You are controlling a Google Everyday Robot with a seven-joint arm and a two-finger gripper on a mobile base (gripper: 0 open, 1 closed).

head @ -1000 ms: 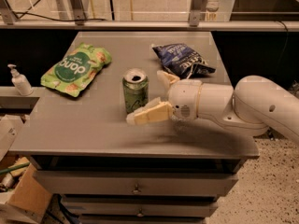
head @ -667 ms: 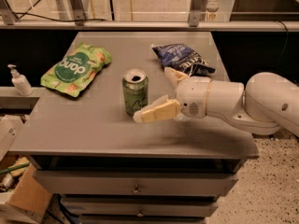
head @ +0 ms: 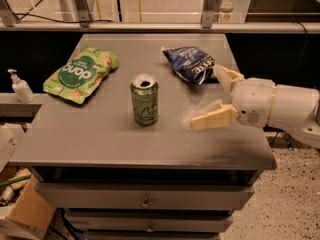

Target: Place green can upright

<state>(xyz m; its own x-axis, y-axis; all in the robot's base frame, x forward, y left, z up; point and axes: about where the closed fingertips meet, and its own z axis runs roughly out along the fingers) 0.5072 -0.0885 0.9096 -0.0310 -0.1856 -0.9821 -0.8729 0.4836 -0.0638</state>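
Note:
The green can point(head: 145, 100) stands upright near the middle of the grey table top point(head: 100, 139), silver top with pull tab facing up. My gripper point(head: 214, 96) is to the right of the can, apart from it, above the table's right side. It is open and empty: one tan finger point(head: 212, 118) points toward the can, the other point(head: 226, 77) sits farther back by the blue bag. The white arm runs off to the right.
A flat green snack bag point(head: 80, 74) lies at the back left of the table. A dark blue snack bag point(head: 191, 64) lies at the back right, close to my gripper. A white pump bottle point(head: 20, 86) stands left of the table. Drawers sit below the front edge.
My gripper has pulled back to the right, away from the can, which it was right beside. The can stays upright in the same place.

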